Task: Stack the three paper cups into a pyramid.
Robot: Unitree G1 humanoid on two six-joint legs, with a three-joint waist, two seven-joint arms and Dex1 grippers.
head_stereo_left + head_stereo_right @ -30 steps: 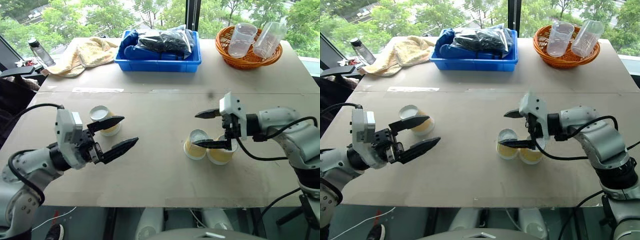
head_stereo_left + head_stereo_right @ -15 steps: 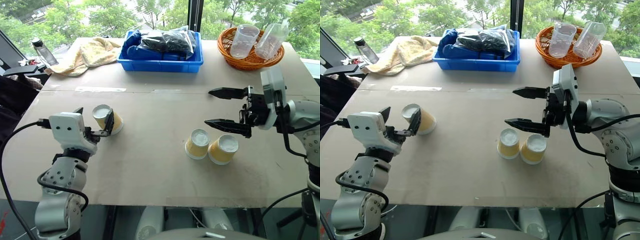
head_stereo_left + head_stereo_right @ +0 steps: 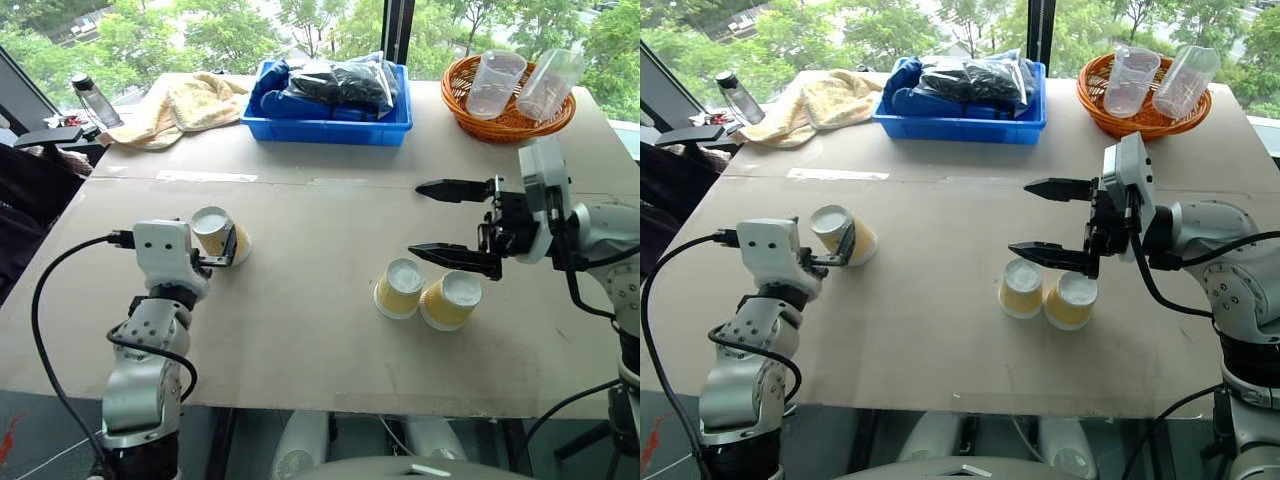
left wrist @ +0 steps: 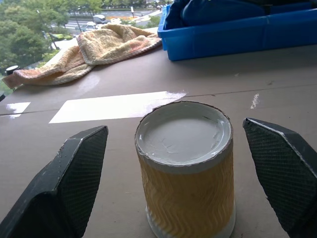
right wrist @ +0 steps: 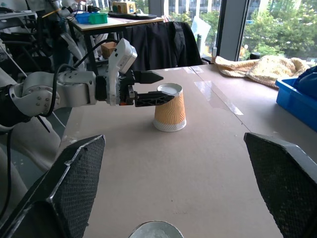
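1. The lone paper cup [image 4: 184, 168] stands upside down on the table [image 3: 300, 330], white base up, its long axis upright, at the table's left side. It sits right between the 2 fingers of the left gripper [image 3: 222, 245], with a gap on each side; neither finger touches it yet.
2. The left jaws are spread wide and point level along the table at the cup's side. To my eye, the coming move turns on this: the cup is already centred in the gap, so closing should catch it round the wall.
3. The other 2 paper cups [image 3: 425, 293] stand upside down, touching side by side, right of centre in the table's front half. They look like the base of the pyramid, with no cup on top yet.
4. The right gripper [image 3: 452, 222] hangs above and just behind that pair, jaws spread wide, holding nothing. The left arm is clearly the nearer one to the lone cup.
5. Containers at the back of the table:
   - a blue bin [image 3: 330, 128] holding dark bagged items and blue cloth;
   - a wicker basket [image 3: 505, 118] holding 2 clear plastic cups [image 3: 520, 85].
6. A yellow towel [image 3: 190, 105] lies left of the bin.
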